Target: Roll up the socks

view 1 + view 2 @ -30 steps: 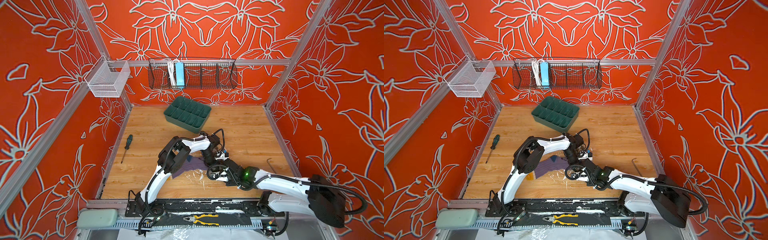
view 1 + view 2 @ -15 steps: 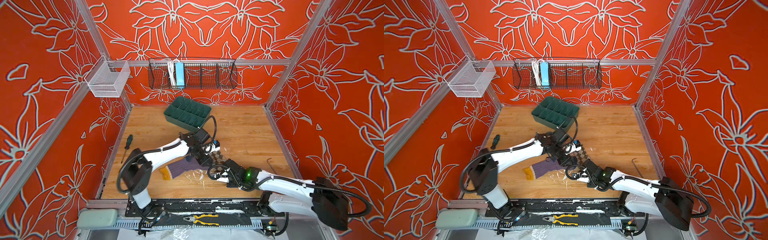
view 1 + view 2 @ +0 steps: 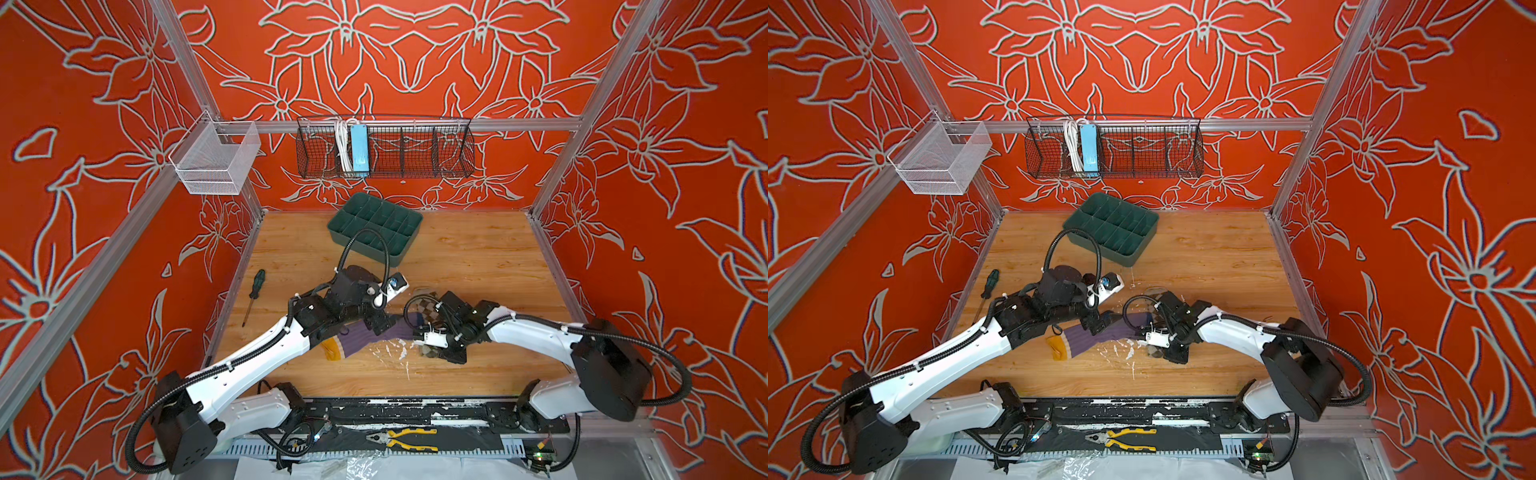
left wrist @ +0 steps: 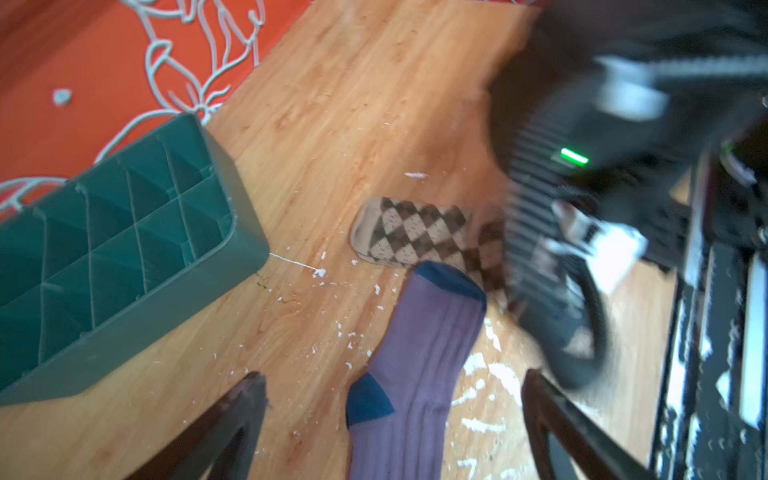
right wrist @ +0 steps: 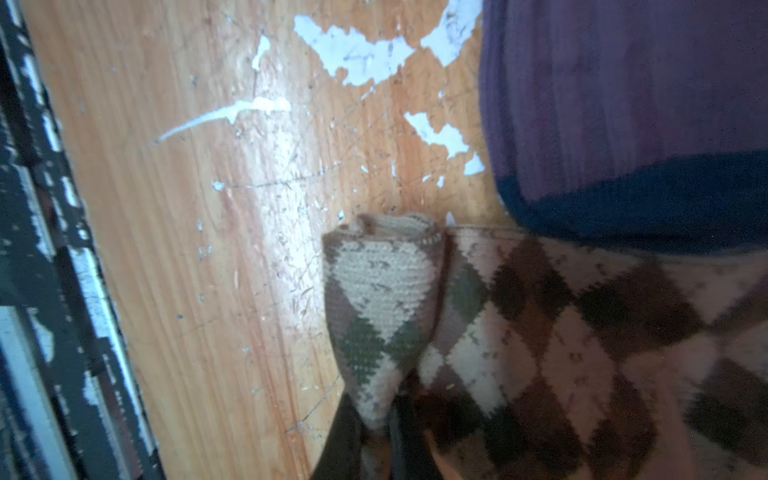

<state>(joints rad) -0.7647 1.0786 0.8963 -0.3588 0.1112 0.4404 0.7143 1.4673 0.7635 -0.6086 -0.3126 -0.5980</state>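
You're mid-roll: right pincer (image 5: 374, 432) clamped on the curled end of the argyle sock (image 5: 540, 332), left pincer (image 4: 390, 384) apart over the purple sock (image 4: 424, 345), both socks near the green tray (image 4: 145, 316). Next, I'd wind the roll onward.

- The purple sock (image 3: 365, 341), ribbed with a mustard cuff and a teal heel and toe, lies flat and stretched out well in front of the green tray (image 4: 145, 320).
- The argyle sock (image 4: 415, 232), beige with brown diamonds, lies nearer the tray and touches the purple sock's teal toe. Its end away from the tray is curled into a small roll.
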